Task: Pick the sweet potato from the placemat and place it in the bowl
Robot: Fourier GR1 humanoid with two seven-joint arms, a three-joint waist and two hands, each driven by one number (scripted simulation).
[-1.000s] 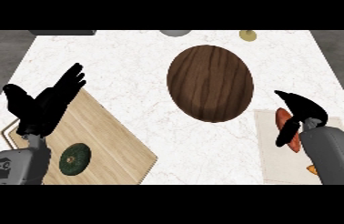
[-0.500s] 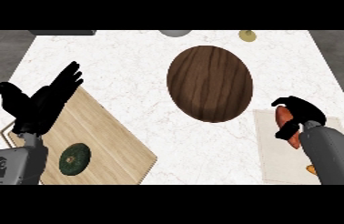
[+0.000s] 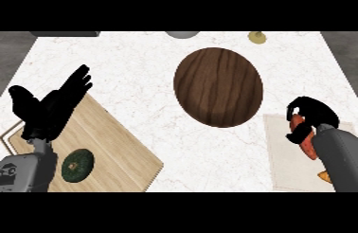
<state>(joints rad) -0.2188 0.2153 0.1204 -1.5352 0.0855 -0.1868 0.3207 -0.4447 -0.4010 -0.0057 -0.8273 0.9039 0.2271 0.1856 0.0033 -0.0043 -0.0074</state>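
The sweet potato [image 3: 305, 141] is clasped by the curled right hand [image 3: 312, 114] over the placemat [image 3: 288, 166]. The left hand [image 3: 50, 108] is held open above a board [image 3: 115, 147], well apart from the bowl [image 3: 218, 87].

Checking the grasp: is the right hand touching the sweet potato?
Touching. In the head view the right hand curls its fingers over the sweet potato on the placemat, with no gap showing between them.

White marble counter [image 3: 140, 76]: bowl [image 3: 218, 87], placemat [image 3: 290, 170], cutting board [image 3: 115, 147].
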